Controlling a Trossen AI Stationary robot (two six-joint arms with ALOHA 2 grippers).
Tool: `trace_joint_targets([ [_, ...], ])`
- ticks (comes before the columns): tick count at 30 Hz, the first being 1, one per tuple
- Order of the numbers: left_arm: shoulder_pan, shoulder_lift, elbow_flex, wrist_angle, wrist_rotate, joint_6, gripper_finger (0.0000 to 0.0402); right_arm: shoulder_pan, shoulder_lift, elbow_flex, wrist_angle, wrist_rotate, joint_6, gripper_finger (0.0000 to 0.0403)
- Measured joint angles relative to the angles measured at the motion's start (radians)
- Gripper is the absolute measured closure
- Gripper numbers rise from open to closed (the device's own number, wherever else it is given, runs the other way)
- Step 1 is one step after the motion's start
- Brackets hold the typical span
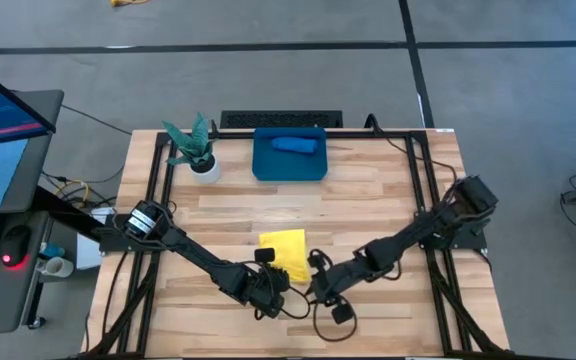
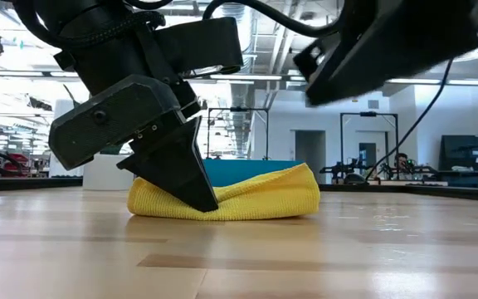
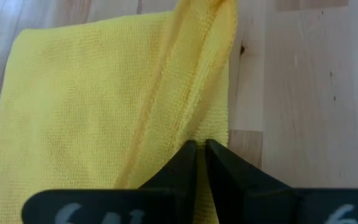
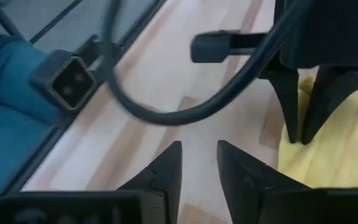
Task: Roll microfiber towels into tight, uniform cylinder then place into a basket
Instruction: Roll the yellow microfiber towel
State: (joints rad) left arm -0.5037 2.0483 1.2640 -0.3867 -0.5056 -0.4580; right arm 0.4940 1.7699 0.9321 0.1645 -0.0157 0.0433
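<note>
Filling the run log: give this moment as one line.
left gripper: shut on yellow towel edge | right gripper: open, beside it | blue towel: in basket

Yellow towel (image 1: 286,250) lies on the table (image 1: 388,195) near the front edge, about centre. Basket (image 1: 290,170) sits at the far edge, centre, with the rolled blue towel (image 1: 295,144) inside it. Plant pot (image 1: 205,168) stands left of the basket. Left gripper (image 1: 278,283) touches the yellow towel's near edge; right gripper (image 1: 313,290) is just right of it.

right gripper (image 4: 199,163) parted over bare wood | yellow towel (image 4: 340,146) beside | left gripper (image 4: 304,127) on towel
</note>
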Motion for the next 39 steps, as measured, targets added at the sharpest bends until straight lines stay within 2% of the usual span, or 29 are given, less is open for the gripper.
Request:
trace_joint_targets([
  [10,0.000,0.001,0.000,0.007,-0.005,0.005,0.0371,-0.058,0.129,0.022,0.044,0.002,0.006,0.0304],
  [24,-0.019,0.004,-0.001,0.031,-0.053,0.055,0.0370,-0.132,0.138,0.020,0.023,0.027,0.115,0.0308],
  [30,-0.027,0.004,0.003,0.032,-0.056,0.055,0.0370,-0.154,0.138,0.020,0.011,0.092,0.178,0.0308],
  [39,-0.036,-0.015,0.004,0.022,-0.075,0.065,0.0370,-0.178,0.149,0.021,-0.030,0.096,0.221,0.0308],
])
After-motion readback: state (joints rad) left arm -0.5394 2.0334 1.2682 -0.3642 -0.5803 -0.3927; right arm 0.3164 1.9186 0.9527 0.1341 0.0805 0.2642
